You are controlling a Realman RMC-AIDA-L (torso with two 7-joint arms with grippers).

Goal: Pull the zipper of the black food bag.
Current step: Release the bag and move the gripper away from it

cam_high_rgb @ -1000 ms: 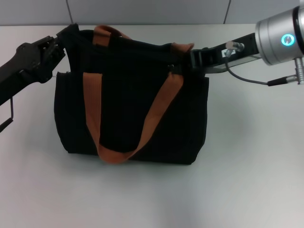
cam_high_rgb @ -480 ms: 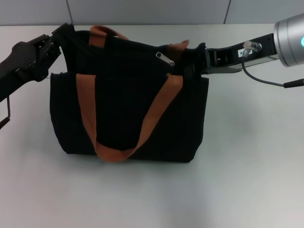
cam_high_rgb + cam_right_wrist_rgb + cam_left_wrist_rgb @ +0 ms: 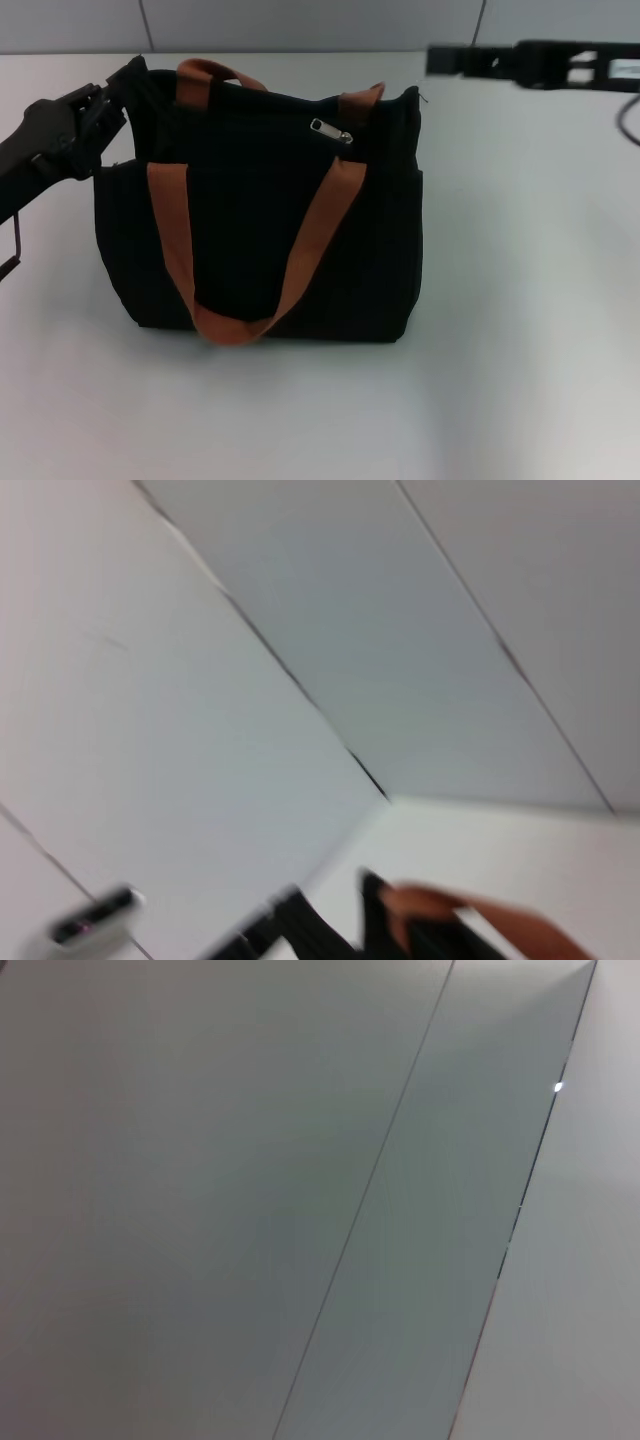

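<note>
The black food bag (image 3: 260, 230) stands upright on the white table, one rust-orange handle (image 3: 170, 230) draped over the front and the other arching up along the top edge. The silver zipper pull (image 3: 331, 131) lies on the zip track near the bag's right top end. My left gripper (image 3: 118, 92) is at the bag's upper left corner and pinches the fabric there. My right gripper (image 3: 438, 60) is off the bag, raised above the table to the right of its upper right corner. The right wrist view shows the bag's top and an orange handle (image 3: 440, 915), blurred. The left wrist view shows only wall panels.
The white table (image 3: 520, 300) spreads around the bag. A grey panelled wall (image 3: 300, 25) runs along the table's far edge. The right arm's cable (image 3: 628, 120) hangs at the right edge.
My right gripper has drawn back from the bag's upper right corner, up and to the right. The zipper pull has come into view. The bag and left gripper have shifted slightly left.
</note>
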